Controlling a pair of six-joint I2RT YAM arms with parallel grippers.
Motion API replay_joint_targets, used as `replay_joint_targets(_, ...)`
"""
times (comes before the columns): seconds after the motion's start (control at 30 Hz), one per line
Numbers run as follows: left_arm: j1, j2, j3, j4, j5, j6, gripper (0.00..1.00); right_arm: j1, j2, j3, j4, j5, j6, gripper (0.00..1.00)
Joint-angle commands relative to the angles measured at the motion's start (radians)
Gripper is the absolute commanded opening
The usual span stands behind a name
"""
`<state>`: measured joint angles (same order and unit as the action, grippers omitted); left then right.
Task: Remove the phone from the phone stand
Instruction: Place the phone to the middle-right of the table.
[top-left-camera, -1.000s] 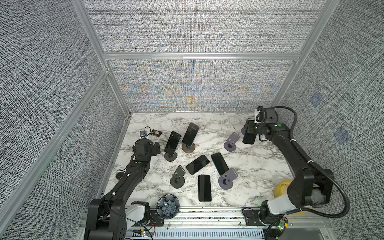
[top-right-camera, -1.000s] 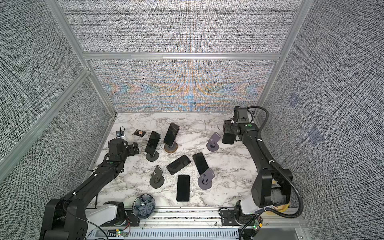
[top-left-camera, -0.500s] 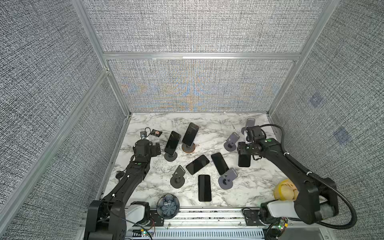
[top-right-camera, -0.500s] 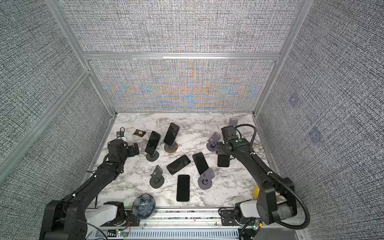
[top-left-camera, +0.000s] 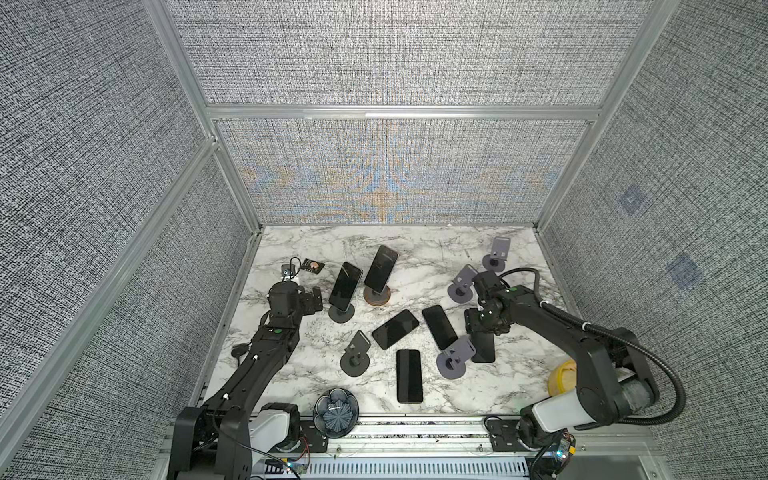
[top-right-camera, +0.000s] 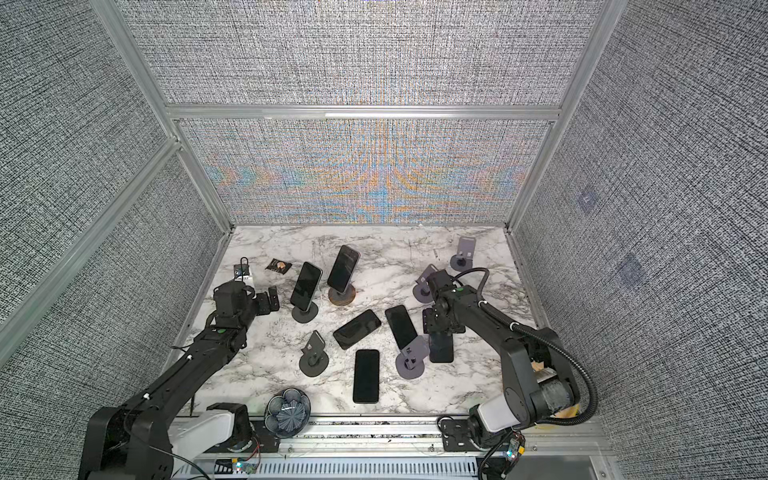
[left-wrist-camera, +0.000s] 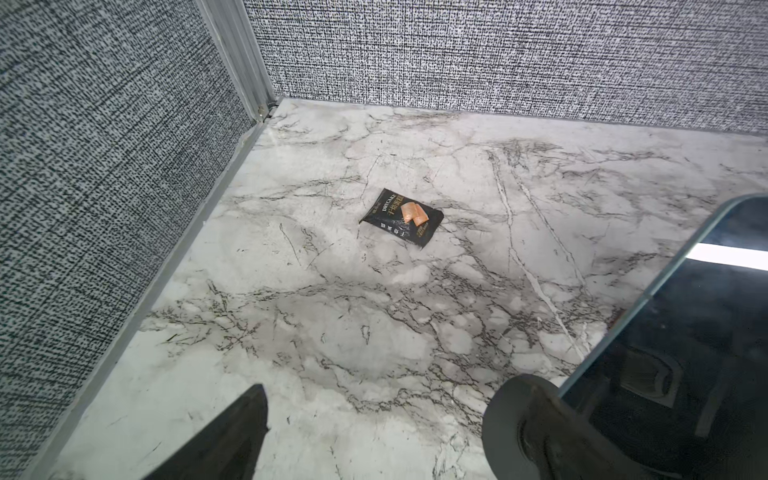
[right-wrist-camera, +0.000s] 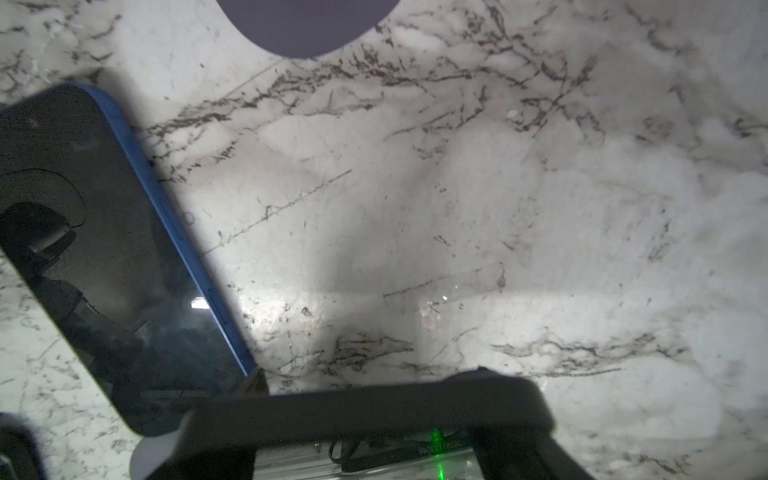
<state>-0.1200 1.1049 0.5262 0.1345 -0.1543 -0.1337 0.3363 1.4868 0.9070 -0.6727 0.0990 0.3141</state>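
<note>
Right gripper (top-left-camera: 482, 328), clamped on the phone (top-left-camera: 484, 351), has come off the rear phone stand (top-left-camera: 497, 254) down to desk (top-left-camera: 415, 257); release next (left gripper (top-left-camera: 313, 297) apart).

We see bright, even light in both top views, with coloured moiré on the back wall (top-left-camera: 386, 187) mid-frame. The right wrist view is blurred, with shadow across the marble table (right-wrist-camera: 457, 187).
</note>
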Motion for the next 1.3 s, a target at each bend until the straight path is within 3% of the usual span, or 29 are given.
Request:
replay_joint_targets(0.0, 0.001, -0.003, 0.000, 0.027, 0.016, 0.016, 0.97, 0.001, 0.002, 0.000, -0.028, -0.007, 0.022, 0.65)
replay_joint_targets(0.87, 0.002, -0.021, -0.014, 0.039, 0.024, 0.020, 0.98, 0.003, 0.180, 0.041, -0.097, 0.007, 0.039, 0.70)
replay_joint_targets(1.27, 0.002, -0.013, -0.008, 0.039, 0.038, 0.028, 0.98, 0.003, 0.133, 0.018, -0.082, 0.007, 0.039, 0.74)
